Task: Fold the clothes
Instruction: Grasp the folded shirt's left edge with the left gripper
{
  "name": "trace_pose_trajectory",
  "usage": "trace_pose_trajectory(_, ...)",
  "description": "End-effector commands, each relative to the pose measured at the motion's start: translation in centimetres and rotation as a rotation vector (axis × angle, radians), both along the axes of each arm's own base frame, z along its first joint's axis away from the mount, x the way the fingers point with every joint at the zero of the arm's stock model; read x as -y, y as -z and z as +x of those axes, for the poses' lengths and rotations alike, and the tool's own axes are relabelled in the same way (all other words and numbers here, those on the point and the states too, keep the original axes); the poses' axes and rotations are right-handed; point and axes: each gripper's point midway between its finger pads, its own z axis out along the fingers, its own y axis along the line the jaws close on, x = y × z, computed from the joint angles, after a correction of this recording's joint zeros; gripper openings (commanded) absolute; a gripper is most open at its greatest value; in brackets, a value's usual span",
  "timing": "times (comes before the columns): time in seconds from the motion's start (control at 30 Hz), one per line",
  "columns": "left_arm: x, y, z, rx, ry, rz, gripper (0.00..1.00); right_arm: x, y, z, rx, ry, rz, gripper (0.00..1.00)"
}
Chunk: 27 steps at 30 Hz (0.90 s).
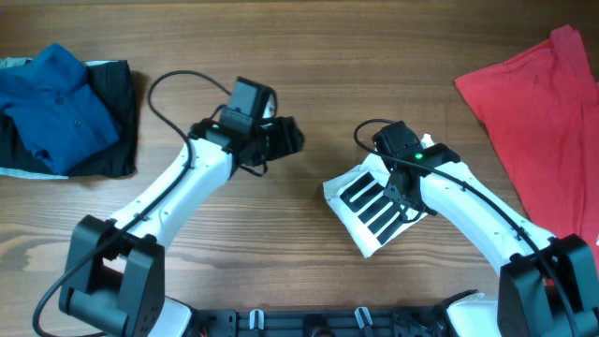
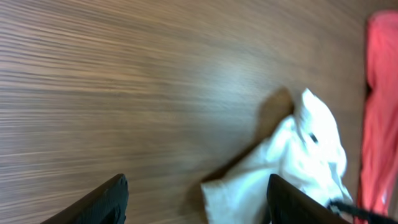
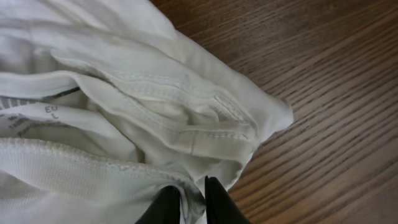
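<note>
The white T-shirt (image 1: 370,208) with black stripes lies folded into a small bundle at the table's middle right. My right gripper (image 1: 404,192) sits on top of it; in the right wrist view its fingers (image 3: 191,199) are pinched shut on a hemmed edge of the white cloth (image 3: 124,118). My left gripper (image 1: 285,136) is open and empty, to the left of the bundle and clear of it. The left wrist view shows the white T-shirt (image 2: 292,162) ahead between its open fingers (image 2: 196,202). The red shirt (image 1: 538,103) lies spread at the far right.
A blue shirt (image 1: 51,103) on dark cloth (image 1: 117,122) lies at the far left. The red shirt also shows at the right edge of the left wrist view (image 2: 379,112). Bare wooden table (image 1: 281,234) lies between the arms.
</note>
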Motion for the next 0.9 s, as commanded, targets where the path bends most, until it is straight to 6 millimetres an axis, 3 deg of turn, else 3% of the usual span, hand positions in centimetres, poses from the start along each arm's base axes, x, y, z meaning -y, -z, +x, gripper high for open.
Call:
trace_pose_trajectory(0.0,3.0,0.3,-1.4,0.0,0.128,-0.04,0.72,1.0,-0.2,0.1,0.04,0.103,-0.014,0.15)
trace_pose_trajectory(0.13,5.4,1.8,-2.7,-0.027,0.196,-0.043,0.72,0.4,0.2,0.3,0.032,0.127,0.054,0.15)
trace_pose_trajectory(0.37,9.5,3.8,-7.6,-0.092,0.346,-0.015,0.71,0.0,0.8,1.4,0.055,0.108,0.064,0.15)
trace_pose_trajectory(0.5,9.8,6.1,-9.6,-0.142,0.378,0.062,0.69,-0.1,1.0,1.8,0.065,0.109,0.067,0.15)
trace_pose_trajectory(0.63,9.7,8.2,-10.3,-0.181,0.389,0.105,0.68,0.3,1.0,2.3,0.081,0.128,0.073,0.15)
trace_pose_trajectory(0.87,8.0,10.0,-11.8,-0.296,0.327,0.17,0.6,0.3,0.7,4.1,0.125,0.044,0.079,0.15)
